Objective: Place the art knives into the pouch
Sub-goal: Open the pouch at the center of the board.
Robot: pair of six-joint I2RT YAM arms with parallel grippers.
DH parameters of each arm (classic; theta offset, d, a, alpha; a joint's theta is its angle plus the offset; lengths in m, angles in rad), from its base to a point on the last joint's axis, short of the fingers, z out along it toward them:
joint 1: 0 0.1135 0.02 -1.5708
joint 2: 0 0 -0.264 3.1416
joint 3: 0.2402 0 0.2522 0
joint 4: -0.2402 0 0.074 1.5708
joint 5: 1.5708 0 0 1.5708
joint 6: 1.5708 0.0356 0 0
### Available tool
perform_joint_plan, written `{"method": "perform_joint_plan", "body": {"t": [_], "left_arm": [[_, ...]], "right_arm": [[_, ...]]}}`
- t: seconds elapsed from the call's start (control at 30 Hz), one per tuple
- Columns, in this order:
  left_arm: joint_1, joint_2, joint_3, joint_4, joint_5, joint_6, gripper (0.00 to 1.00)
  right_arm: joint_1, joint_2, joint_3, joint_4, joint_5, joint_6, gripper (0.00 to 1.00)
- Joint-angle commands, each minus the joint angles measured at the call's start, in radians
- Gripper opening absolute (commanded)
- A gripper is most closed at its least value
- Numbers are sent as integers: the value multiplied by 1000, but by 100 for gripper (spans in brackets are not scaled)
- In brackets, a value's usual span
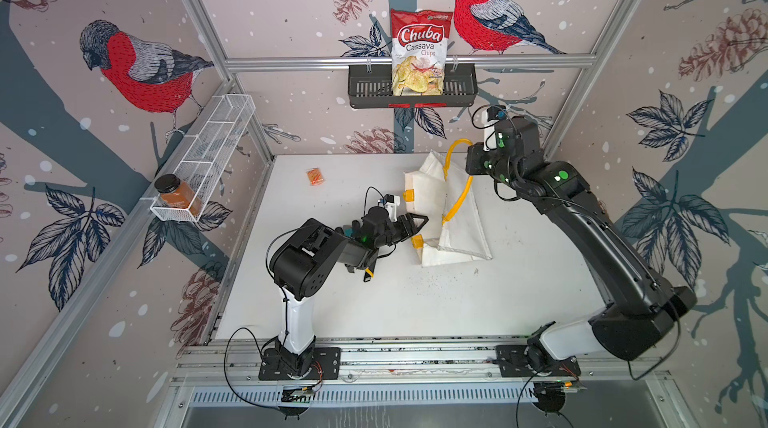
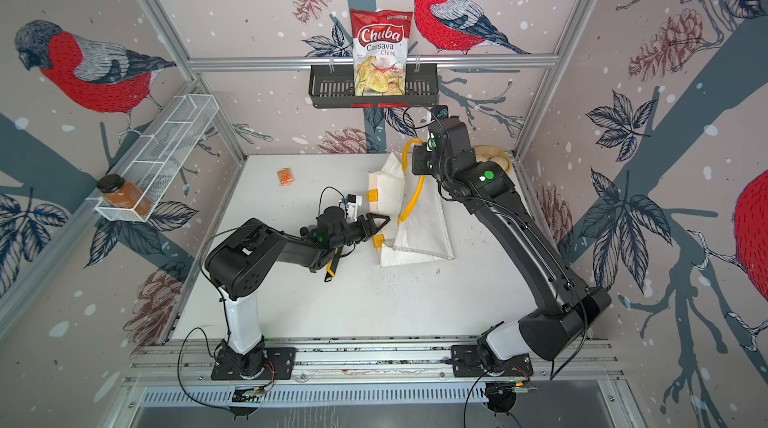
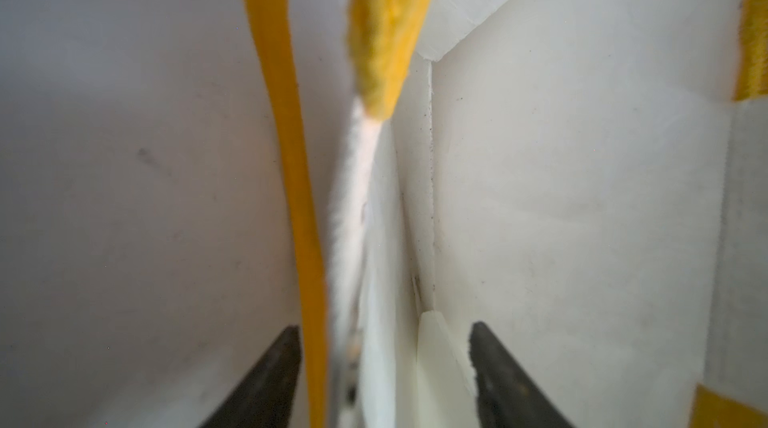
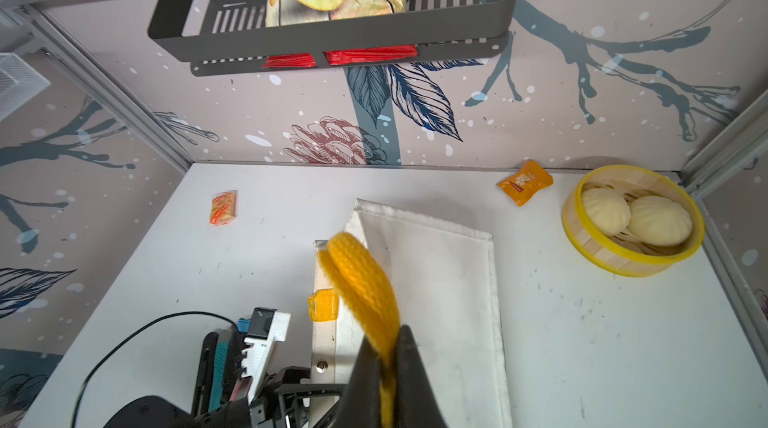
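We see the white pouch (image 1: 461,230), one yellow handle (image 4: 361,276) pinched tight by the right gripper (image 4: 388,347). The left gripper (image 3: 382,330) has its fingers (image 3: 270,384) straddling the pouch's rim; they do not grip it yet. The black-and-yellow art knife (image 1: 368,273) lies near the pouch, outside it.
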Motion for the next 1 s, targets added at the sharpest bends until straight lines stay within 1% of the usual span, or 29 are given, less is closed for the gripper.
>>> {"method": "perform_joint_plan", "body": {"t": [0.0,0.03,0.17,0.23,0.33,0.37,0.4,0.47,0.5,0.53,0.63,0.67,0.73,0.87,0.9,0.97], "left_arm": [[2,18,46,-15,55,41,0],[3,5,58,-60,52,74,0],[2,-126,155,-439,-31,300,0],[2,-190,230,-629,-77,403,0],[-4,-245,386,-908,-134,532,0],[-12,-248,449,-997,-155,573,0],[-22,-242,517,-1083,-176,613,0],[-40,-220,624,-1200,-200,660,0],[-47,-205,669,-1246,-206,674,0],[-51,-193,694,-1271,-211,682,0],[-61,-171,734,-1302,-231,686,0],[-63,-164,744,-1312,-236,687,0],[-70,-155,759,-1328,-244,692,0],[-84,-139,791,-1345,-257,693,0],[-86,-132,801,-1352,-258,694,0],[-91,-119,821,-1374,-264,701,0]], "right_arm": [[-16,-38,-26,111,-34,20,0],[-27,-47,-36,114,-31,28,0],[-88,-67,-58,63,13,53,0],[-114,-74,-77,39,53,57,0],[-157,-88,-120,27,64,64,0],[-163,-99,-140,32,65,64,4],[-167,-109,-162,42,65,63,16],[-170,-125,-193,60,48,58,34],[-168,-133,-209,73,26,53,45],[-163,-140,-221,86,5,47,53],[-125,-152,-249,118,-32,27,68],[-113,-149,-251,120,-39,22,70],[-96,-141,-254,114,-57,23,71],[-79,-141,-332,168,-158,39,71],[-78,-140,-341,170,-150,40,71],[-73,-155,-338,137,-58,46,70]]}}
